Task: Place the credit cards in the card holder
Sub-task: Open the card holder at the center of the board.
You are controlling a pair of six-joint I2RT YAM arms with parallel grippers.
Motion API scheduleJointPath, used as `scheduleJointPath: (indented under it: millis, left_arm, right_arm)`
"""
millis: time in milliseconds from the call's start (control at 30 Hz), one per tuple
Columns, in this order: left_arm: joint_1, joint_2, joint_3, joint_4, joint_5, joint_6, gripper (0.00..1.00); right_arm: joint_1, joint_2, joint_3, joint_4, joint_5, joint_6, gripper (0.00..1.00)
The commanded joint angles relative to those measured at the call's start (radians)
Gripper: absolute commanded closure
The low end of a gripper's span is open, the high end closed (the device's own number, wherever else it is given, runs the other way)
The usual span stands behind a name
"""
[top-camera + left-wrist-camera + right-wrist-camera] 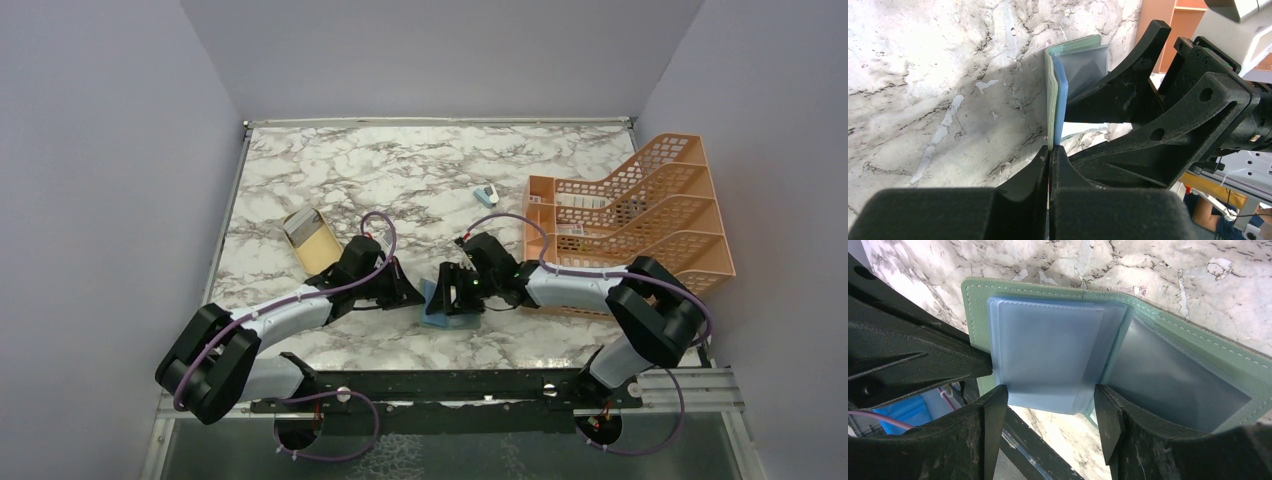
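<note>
The card holder (973, 305), a grey-green wallet with pale blue-grey pockets (1048, 355), lies open near the table's front middle (437, 312). My left gripper (1052, 148) is shut on the edge of its cover and one blue pocket leaf, and holds that side upright. My right gripper (1050, 407) is open. Its fingertips (996, 402) stand on either side of the near edge of the blue pocket, with nothing pinched. In the top view both grippers (408, 292) (452, 290) meet over the holder. Pale grey flat pieces, possibly credit cards (298, 224), lie in a tan dish.
The tan dish (318, 250) sits just behind the left arm. An orange mesh file rack (640, 215) stands at the right. A small blue-and-white gadget (486, 194) lies behind the grippers. Walls close in the table on three sides.
</note>
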Motion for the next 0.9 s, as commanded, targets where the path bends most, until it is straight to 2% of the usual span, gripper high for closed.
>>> scheduleJointPath:
  millis: [0, 333, 500, 767, 867]
  left_arm:
    - [-0.004, -0.016, -0.005, 0.016, -0.018, -0.009, 1.00]
    - [-0.004, -0.024, -0.009, 0.020, -0.017, -0.014, 1.00]
    - [-0.005, -0.024, -0.010, 0.021, -0.017, -0.016, 1.00]
    - [-0.004, -0.029, -0.014, 0.021, -0.016, -0.019, 1.00]
    - [-0.004, -0.027, -0.015, 0.022, -0.016, -0.025, 0.89]
  right_arm:
    - [0.007, 0.004, 0.014, 0.026, -0.011, -0.007, 0.35]
    - [0.006, 0.020, 0.016, 0.031, -0.009, -0.002, 0.34]
    - [0.006, 0.028, 0.017, 0.021, -0.001, 0.000, 0.44]
    - [0.006, 0.021, 0.001, 0.026, 0.004, 0.007, 0.48]
    - [0.006, 0.018, -0.003, 0.030, 0.003, 0.007, 0.48]
